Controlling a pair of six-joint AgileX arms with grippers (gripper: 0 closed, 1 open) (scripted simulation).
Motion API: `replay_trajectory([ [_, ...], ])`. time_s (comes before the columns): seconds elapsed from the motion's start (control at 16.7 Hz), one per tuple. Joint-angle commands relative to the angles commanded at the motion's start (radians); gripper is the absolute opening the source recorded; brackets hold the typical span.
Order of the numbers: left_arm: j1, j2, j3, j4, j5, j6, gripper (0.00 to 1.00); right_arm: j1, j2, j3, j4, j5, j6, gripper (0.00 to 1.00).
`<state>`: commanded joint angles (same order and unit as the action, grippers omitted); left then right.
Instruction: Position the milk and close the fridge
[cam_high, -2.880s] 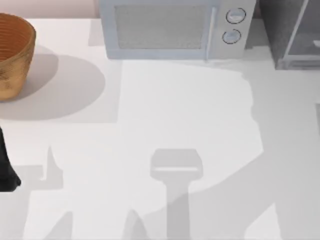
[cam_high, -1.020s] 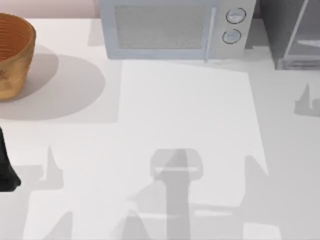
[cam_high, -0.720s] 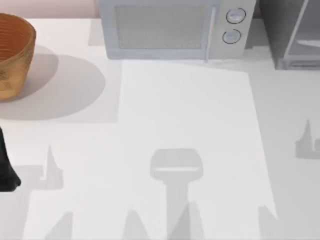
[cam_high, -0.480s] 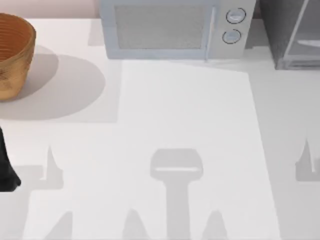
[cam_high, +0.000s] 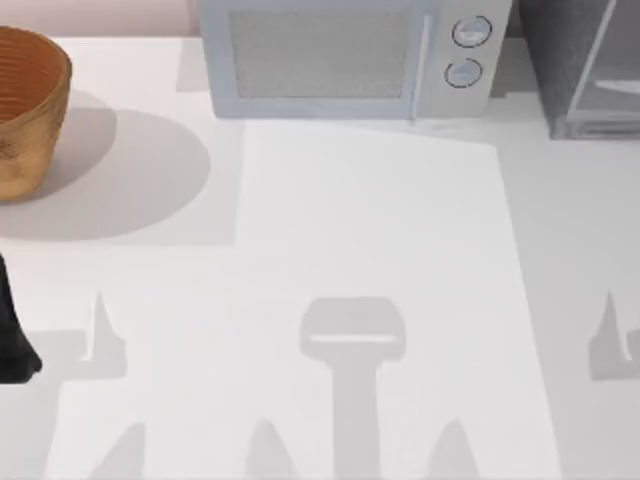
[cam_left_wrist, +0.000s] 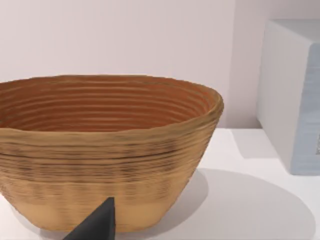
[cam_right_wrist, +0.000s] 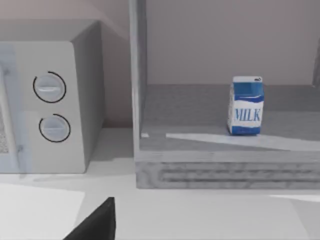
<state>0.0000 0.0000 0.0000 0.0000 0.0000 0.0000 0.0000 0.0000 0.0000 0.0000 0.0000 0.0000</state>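
Inside the fridge (cam_right_wrist: 210, 172), the blue-and-white milk (cam_right_wrist: 246, 106) seemingly stands upright.

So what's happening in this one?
The milk stands upright on the floor of the fridge, whose front is open toward the right wrist camera, so the door is not yet closed. Neither arm holds anything. The left arm sits at the table's left edge near the woven basket. The microwave stands beside the fridge.
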Motion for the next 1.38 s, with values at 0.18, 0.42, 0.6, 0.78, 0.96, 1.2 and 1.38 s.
replay_trajectory([
  [0.18,0.000,0.000,0.000,0.000,0.000,0.000,1.00,-0.002,-0.005,0.010,-0.011,-0.001,0.002,1.00],
  [0.42,0.000,0.000,0.000,0.000,0.000,0.000,1.00,0.003,-0.103,0.090,-0.160,-0.005,0.004,1.00],
  [0.6,0.000,0.000,0.000,0.000,0.000,0.000,1.00,0.002,-0.222,0.188,-0.371,-0.003,0.002,1.00],
  [0.78,0.000,0.000,0.000,0.000,0.000,0.000,1.00,-0.001,-0.361,0.301,-0.632,0.003,-0.001,1.00],
  [0.96,0.000,0.000,0.000,0.000,0.000,0.000,1.00,-0.004,-0.504,0.418,-0.906,0.008,-0.005,1.00],
  [1.2,0.000,0.000,0.000,0.000,0.000,0.000,1.00,-0.004,-0.672,0.557,-1.231,0.011,-0.009,1.00],
  [1.38,0.000,0.000,0.000,0.000,0.000,0.000,1.00,-0.002,-0.761,0.630,-1.396,0.010,-0.010,1.00],
])
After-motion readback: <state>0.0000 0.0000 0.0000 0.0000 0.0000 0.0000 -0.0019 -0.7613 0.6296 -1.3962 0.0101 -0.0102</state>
